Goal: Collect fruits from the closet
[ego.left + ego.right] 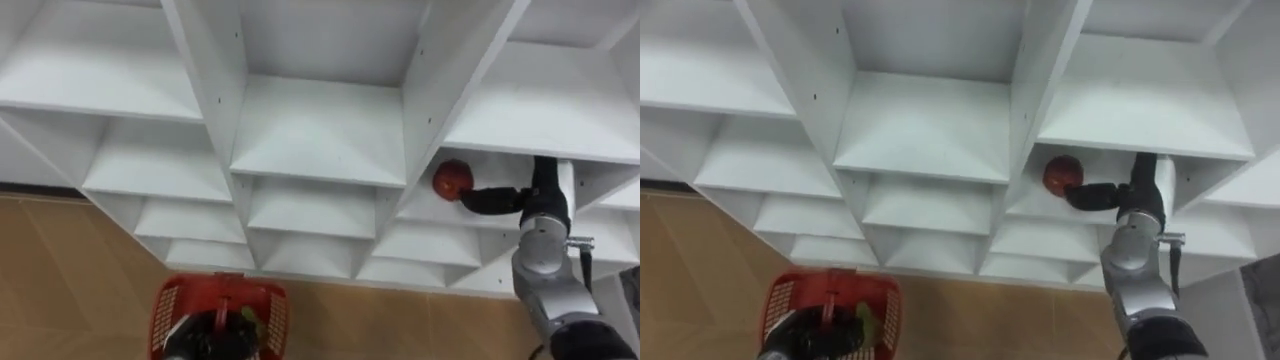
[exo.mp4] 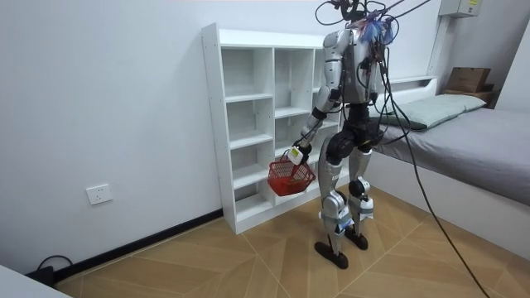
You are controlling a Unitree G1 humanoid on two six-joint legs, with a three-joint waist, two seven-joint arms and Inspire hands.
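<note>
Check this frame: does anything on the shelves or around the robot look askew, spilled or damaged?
Nothing stands out. The white shelf unit stands upright with level shelves, one red fruit sits on a right-column shelf by the right hand, and the red basket hangs from the left hand, nothing spilled.

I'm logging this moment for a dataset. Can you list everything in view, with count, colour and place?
Shelf unit: one, white, open compartments, in front of the robot.
Fruit: one, red, round, on a shelf in the right column.
Basket: one, red, hanging low at the left; contents unclear.
Bed: one, grey cover, the room view's right.
Pillow: one, pale, on the bed.
Cardboard box: one, brown, on the ledge behind the bed.
Wall socket: one, white, low on the wall.
Floor: wooden, tan.
Left hand: dark, curled round the basket's handle.
Right hand: dark, reaching to the fruit.
</note>
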